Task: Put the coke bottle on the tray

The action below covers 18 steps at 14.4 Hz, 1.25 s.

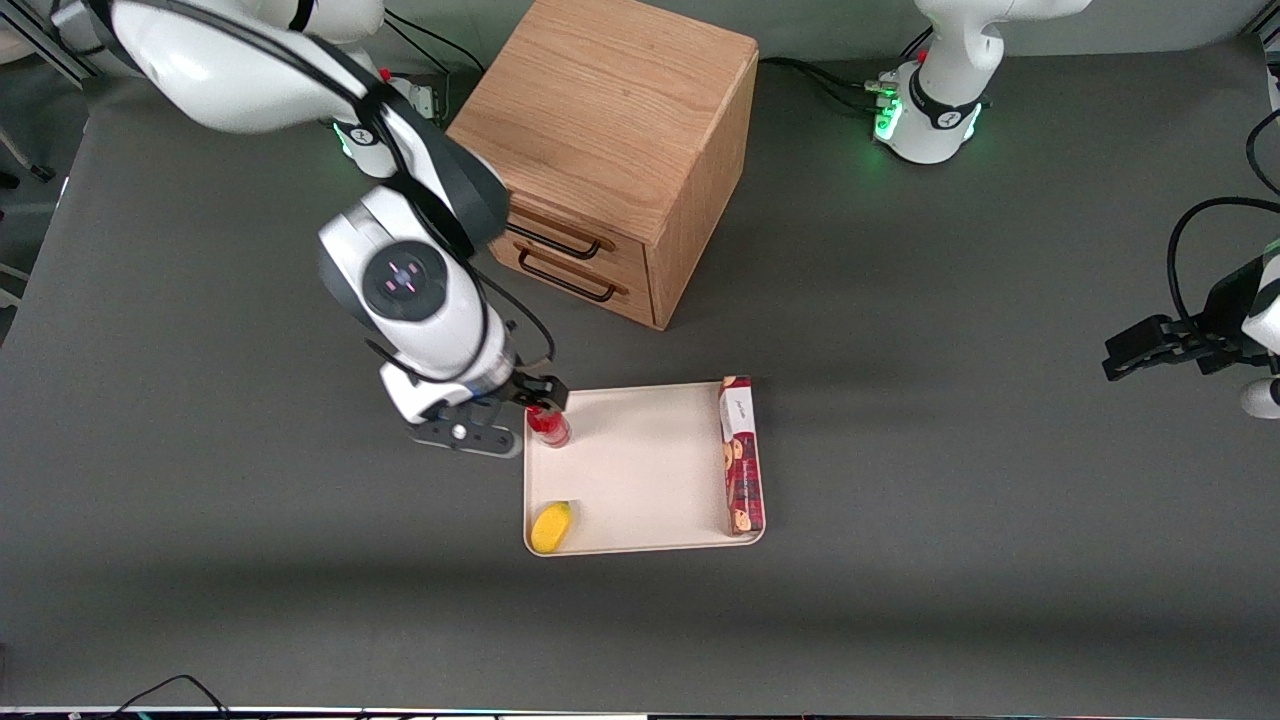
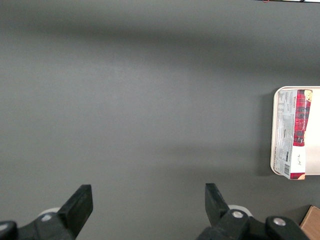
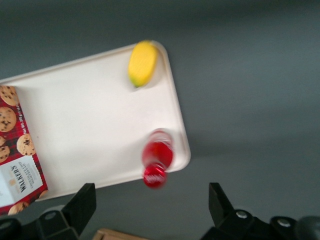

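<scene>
The small red coke bottle (image 1: 549, 426) stands upright on the cream-white tray (image 1: 640, 460), in the tray corner nearest the wooden cabinet at the working arm's end. In the right wrist view I look down on its red cap and body (image 3: 157, 162) just inside the tray's (image 3: 90, 130) rounded corner. My right gripper (image 1: 515, 415) hovers over that corner, open and empty. Its fingers (image 3: 85, 200) stand wide apart and clear of the bottle.
A long red biscuit box (image 1: 741, 455) lies along the tray's edge toward the parked arm. A yellow fruit-like item (image 1: 551, 527) lies in the tray corner nearest the front camera. The wooden drawer cabinet (image 1: 610, 150) stands farther from the camera than the tray.
</scene>
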Motion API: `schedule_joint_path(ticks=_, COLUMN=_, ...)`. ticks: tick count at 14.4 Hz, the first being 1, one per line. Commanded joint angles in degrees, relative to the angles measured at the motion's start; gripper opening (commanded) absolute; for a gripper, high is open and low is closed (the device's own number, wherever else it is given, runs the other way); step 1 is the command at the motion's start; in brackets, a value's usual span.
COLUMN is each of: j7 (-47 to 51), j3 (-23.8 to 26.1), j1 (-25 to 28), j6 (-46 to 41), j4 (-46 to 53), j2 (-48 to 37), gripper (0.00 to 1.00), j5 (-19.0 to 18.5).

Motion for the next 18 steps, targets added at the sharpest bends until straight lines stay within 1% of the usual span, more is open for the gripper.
schedule_joint_path(ticks=1, j7=-6.83, j3=-0.22, j1=-1.55, j6=-9.68, j4=1.91, j2=-10.0, gripper=1.0, j5=0.72)
schedule_joint_path(ticks=2, j7=-11.64, j3=-0.83, j1=-2.6, j6=-13.36, j4=3.22, j2=-12.47, gripper=1.0, j5=3.16)
schedule_joint_path(ticks=3, j7=-16.74, j3=-2.84, j1=-3.65, j6=-17.66, j4=4.28, j2=-15.19, gripper=1.0, j5=6.15)
schedule_joint_path(ticks=4, j7=-21.92, j3=-7.3, j1=-3.66, j6=-20.93, j4=4.37, j2=-18.35, gripper=1.0, j5=8.96)
schedule_joint_path(ticks=6, j7=-34.47, j3=-16.87, j1=-3.57, j6=-24.02, j4=2.98, j2=-24.5, gripper=1.0, j5=14.5)
schedule_joint_path(ticks=7, j7=-40.2, j3=-21.27, j1=-3.49, j6=-24.3, j4=0.36, j2=-26.88, gripper=1.0, j5=15.66)
schedule_joint_path(ticks=9, j7=-43.76, j3=-27.53, j1=-3.4, j6=-23.69, j4=-4.48, j2=-29.53, gripper=1.0, j5=18.47)
schedule_joint_path(ticks=10, j7=-43.86, j3=-29.04, j1=-3.4, j6=-21.77, j4=-7.72, j2=-30.76, gripper=1.0, j5=18.83)
schedule_joint_path(ticks=13, j7=-45.09, j3=-29.4, j1=-3.49, j6=-14.39, j4=-17.57, j2=-35.94, gripper=1.0, j5=19.27)
schedule_joint_path(ticks=15, j7=-45.35, j3=-30.71, j1=-3.05, j6=-14.19, j4=-17.43, j2=-35.78, gripper=1.0, j5=21.37)
schedule_joint_path(ticks=16, j7=-44.66, j3=-30.72, j1=-3.05, j6=-14.19, j4=-16.29, j2=-35.35, gripper=1.0, j5=21.64)
schedule_joint_path(ticks=18, j7=-45.26, j3=-31.94, j1=-3.22, j6=-14.28, j4=-14.7, j2=-34.55, gripper=1.0, j5=24.35)
